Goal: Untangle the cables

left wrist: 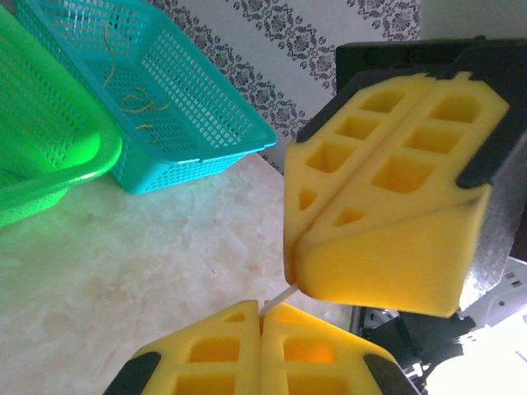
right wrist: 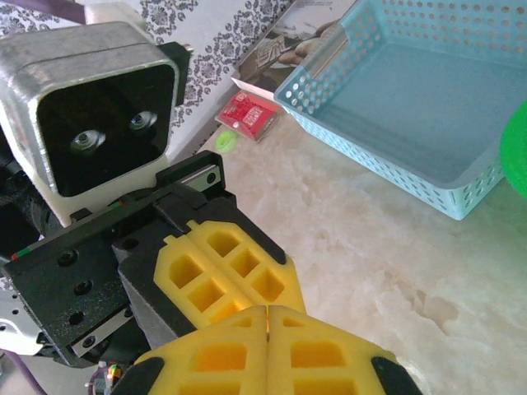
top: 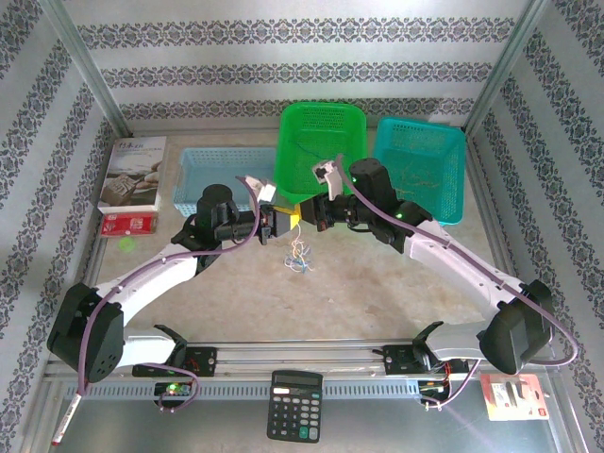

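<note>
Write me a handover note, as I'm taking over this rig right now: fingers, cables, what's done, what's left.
Left gripper: fingers shut on a thin white wire of the cables.
Right gripper: fingers shut, tip to tip with the left one, apparently pinching the same wire's other end.
The rest of the bundle hangs in a small clump below the two grippers, over the middle of the table.
Done: bundle gripped from both sides.
Left: the clump looks tangled, so the strands need separating.
</note>
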Action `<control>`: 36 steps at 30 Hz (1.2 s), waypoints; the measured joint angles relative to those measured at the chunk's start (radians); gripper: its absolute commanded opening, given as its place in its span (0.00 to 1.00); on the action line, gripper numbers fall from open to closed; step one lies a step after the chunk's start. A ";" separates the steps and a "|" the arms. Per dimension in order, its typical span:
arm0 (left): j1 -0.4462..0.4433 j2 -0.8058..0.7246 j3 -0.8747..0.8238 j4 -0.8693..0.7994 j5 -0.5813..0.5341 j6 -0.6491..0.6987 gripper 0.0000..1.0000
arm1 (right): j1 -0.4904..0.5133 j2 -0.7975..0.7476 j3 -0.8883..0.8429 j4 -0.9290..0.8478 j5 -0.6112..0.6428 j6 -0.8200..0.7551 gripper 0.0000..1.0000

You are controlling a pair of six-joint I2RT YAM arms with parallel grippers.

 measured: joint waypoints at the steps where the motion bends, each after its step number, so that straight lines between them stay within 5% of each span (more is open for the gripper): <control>1: 0.000 0.000 0.000 0.005 -0.002 -0.002 0.00 | -0.006 0.000 0.000 0.002 0.000 0.003 0.20; 5: 0.000 0.000 0.000 0.020 -0.021 -0.014 0.00 | -0.033 -0.033 -0.033 0.023 0.011 0.024 0.50; 13: 0.000 -0.032 0.000 0.028 -0.072 -0.052 0.00 | -0.081 -0.203 -0.265 0.127 0.075 0.066 0.67; 20: 0.000 -0.063 0.000 0.035 -0.102 -0.081 0.00 | 0.006 -0.213 -0.415 0.239 0.153 0.017 0.71; 36: -0.001 -0.063 0.068 0.035 -0.187 -0.188 0.00 | 0.137 0.052 -0.420 0.561 0.305 -0.011 0.69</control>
